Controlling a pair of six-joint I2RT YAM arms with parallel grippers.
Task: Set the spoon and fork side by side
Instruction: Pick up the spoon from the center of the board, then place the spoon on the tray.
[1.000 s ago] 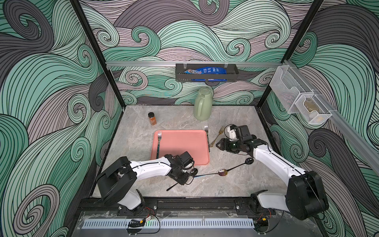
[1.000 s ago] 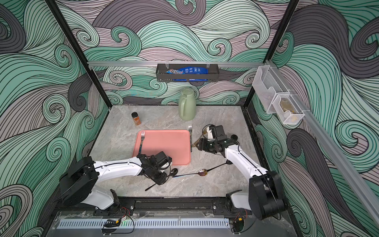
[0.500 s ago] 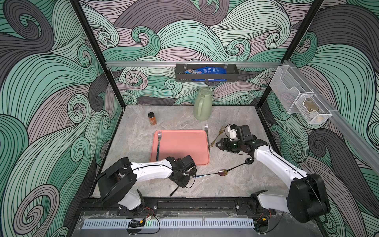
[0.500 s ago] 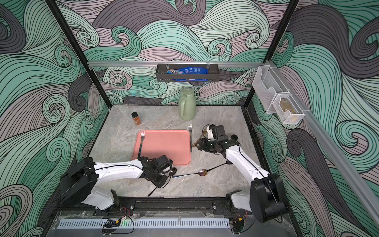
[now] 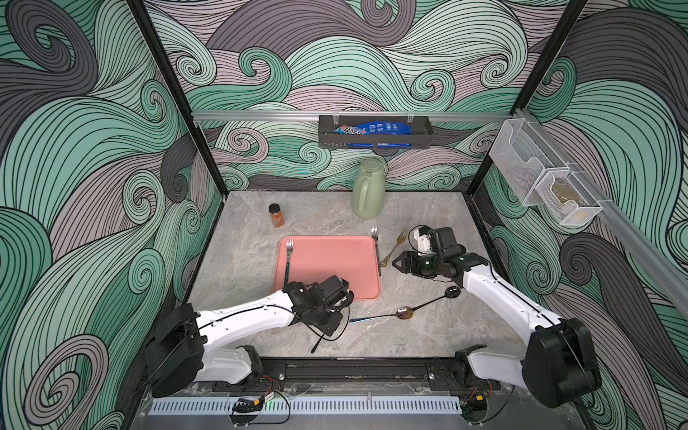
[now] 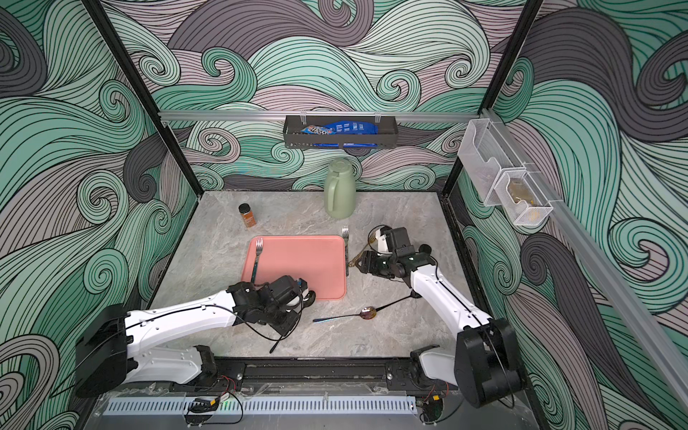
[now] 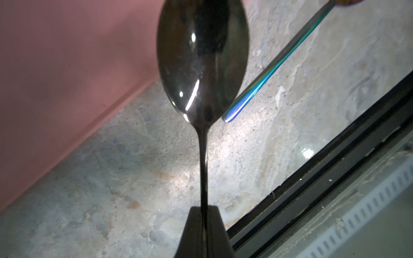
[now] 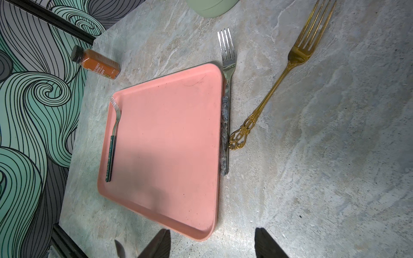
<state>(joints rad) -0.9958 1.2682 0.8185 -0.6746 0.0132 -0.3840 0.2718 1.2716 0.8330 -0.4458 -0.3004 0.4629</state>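
My left gripper (image 5: 337,307) (image 7: 203,208) is shut on the thin handle of a black spoon (image 7: 202,55) near the front corner of the pink tray (image 5: 327,260). The spoon's bowl points at the tray and its handle end (image 6: 273,348) sticks out toward the table's front. A green-handled fork (image 5: 288,260) lies along the tray's left rim. A silver fork (image 8: 226,67) lies against the tray's right edge, and a gold fork (image 8: 279,78) rests just right of it. My right gripper (image 5: 400,264) (image 8: 212,230) hovers open beside the gold fork's handle, holding nothing.
An iridescent spoon (image 5: 391,315) and a black long-handled spoon (image 5: 443,298) lie on the table right of my left gripper. A green jug (image 5: 368,190) and a spice bottle (image 5: 276,216) stand at the back. A wall basket (image 5: 376,132) hangs above.
My left gripper's jaws have closed on the black spoon's handle, and the gripper has risen slightly. The right arm has barely moved.
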